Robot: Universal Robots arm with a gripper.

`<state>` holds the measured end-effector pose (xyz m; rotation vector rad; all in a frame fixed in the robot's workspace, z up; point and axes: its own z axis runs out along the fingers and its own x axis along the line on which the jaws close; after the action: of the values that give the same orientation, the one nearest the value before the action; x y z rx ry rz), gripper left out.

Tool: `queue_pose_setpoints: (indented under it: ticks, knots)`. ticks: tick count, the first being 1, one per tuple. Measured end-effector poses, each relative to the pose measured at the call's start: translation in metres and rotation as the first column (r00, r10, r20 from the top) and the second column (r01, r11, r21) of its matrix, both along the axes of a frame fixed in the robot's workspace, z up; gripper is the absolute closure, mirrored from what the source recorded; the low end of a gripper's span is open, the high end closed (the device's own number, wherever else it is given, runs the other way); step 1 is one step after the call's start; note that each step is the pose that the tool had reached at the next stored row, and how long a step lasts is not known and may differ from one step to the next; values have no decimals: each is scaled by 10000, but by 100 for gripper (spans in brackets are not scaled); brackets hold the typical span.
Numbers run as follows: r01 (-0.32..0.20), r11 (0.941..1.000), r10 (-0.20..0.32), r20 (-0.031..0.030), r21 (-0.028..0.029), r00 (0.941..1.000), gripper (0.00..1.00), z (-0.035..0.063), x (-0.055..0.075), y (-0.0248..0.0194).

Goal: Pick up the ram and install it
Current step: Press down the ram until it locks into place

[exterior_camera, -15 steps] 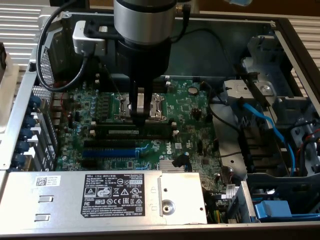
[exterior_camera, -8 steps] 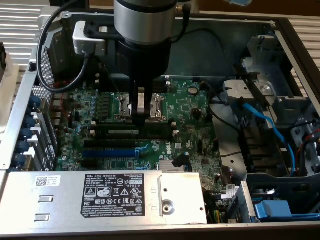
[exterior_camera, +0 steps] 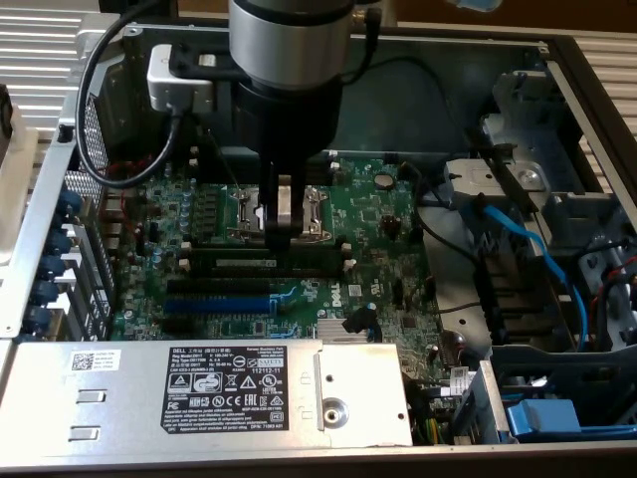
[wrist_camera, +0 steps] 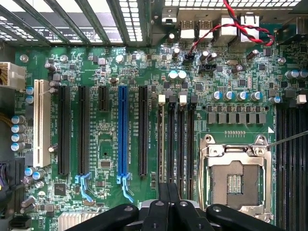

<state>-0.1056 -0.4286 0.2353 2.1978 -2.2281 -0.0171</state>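
The ram (exterior_camera: 299, 262) is a long thin dark green stick standing on edge among the black memory slots (exterior_camera: 249, 271) of the green motherboard (exterior_camera: 378, 249). My gripper (exterior_camera: 279, 242) hangs straight down over its middle, fingers shut together, tips right at its top edge. Whether the tips touch or pinch the stick I cannot tell. In the wrist view the ram (wrist_camera: 161, 144) reads as a thin line in the outermost of the parallel slots, running out from under the shut gripper (wrist_camera: 171, 190). The slots' white end clips (wrist_camera: 162, 98) sit at the far end.
The open CPU socket (wrist_camera: 236, 178) lies beside the slots. A blue expansion slot (exterior_camera: 214, 302) and black card slots lie toward the power supply (exterior_camera: 199, 383). Blue cables (exterior_camera: 528, 249) and drive bays fill the exterior view's right. Case walls ring the board.
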Motion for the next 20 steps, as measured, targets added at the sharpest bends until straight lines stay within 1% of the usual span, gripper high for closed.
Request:
queue_pose_setpoints:
  ticks: [7, 10, 20]
  knots:
    - [-96, 9999, 96, 0, -33, 10000, 90, -9, 0, 15]
    - [-136, 9999, 136, -2, -54, 9999, 90, -11, 0, 16]
    - [-272, 9996, 272, -2, -86, 9996, 90, -28, 0, 16]
